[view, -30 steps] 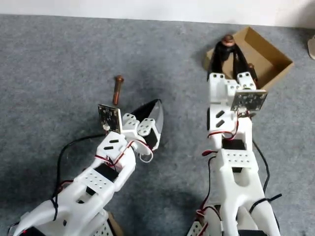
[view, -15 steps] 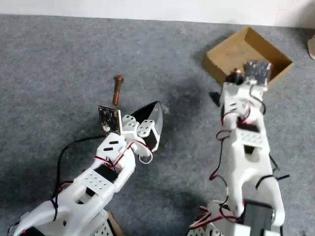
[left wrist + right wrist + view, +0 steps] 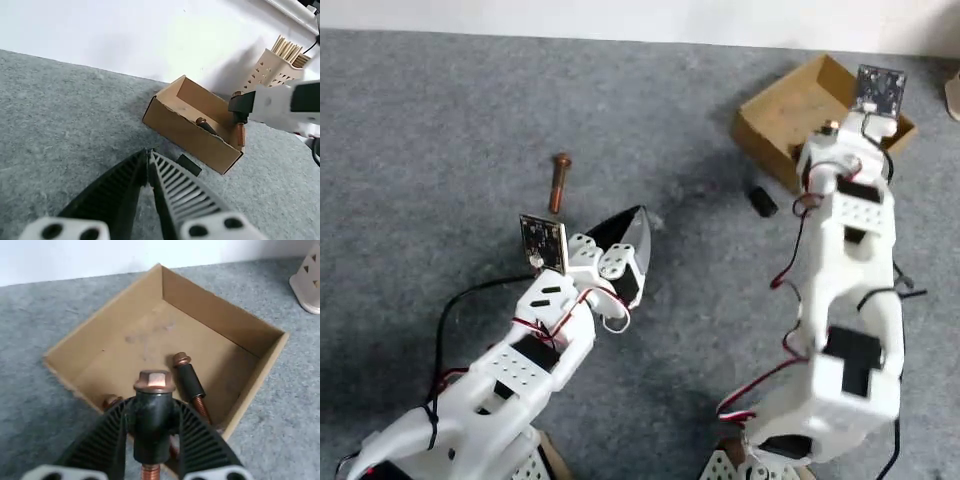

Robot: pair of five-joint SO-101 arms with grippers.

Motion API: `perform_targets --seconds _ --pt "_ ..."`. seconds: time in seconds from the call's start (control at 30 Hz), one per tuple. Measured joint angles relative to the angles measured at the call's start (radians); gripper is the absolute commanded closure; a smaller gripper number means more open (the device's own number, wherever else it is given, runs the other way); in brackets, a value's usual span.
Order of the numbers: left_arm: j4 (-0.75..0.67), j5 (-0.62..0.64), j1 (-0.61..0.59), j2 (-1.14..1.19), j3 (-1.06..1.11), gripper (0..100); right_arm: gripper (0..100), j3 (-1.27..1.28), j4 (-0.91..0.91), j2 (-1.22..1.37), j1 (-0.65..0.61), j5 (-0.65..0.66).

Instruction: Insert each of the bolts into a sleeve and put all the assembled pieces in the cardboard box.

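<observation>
My right gripper [image 3: 152, 412] is shut on an assembled piece [image 3: 151, 425], a copper bolt inside a black sleeve, held upright over the near edge of the cardboard box [image 3: 220, 320]. Another assembled piece [image 3: 189, 382] lies inside the box, and a third copper head [image 3: 112, 401] shows by its near wall. In the high view a loose bolt [image 3: 560, 182] lies on the grey mat left of centre. A loose black sleeve [image 3: 763, 201] lies just in front of the box [image 3: 800, 100]. My left gripper [image 3: 632, 225] is shut and empty, held up between the bolt and the sleeve.
Grey carpet covers the table. A beige perforated stand [image 3: 277, 65] sits beyond the box at the far right. The right arm [image 3: 845, 260] stretches up along the right side, over the box's near corner.
The right arm swung right and came down, carrying the assembled piece over the box's right side and uncovering the loose black sleeve. The left arm has not moved.
</observation>
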Motion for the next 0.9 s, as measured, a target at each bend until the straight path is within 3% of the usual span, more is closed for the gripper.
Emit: perform_targets --seconds 0.37,0.6,0.9 --pt "0.000 0.000 0.000 0.000 0.000 98 98.3 -0.621 0.333 0.466 -0.005 0.121" --pt "0.000 0.000 0.000 0.000 0.000 98 81.8 -1.011 0.517 0.678 -0.005 0.124" --pt "0.000 0.000 0.000 0.000 0.000 98 81.7 -1.352 0.729 0.825 -0.025 0.123"
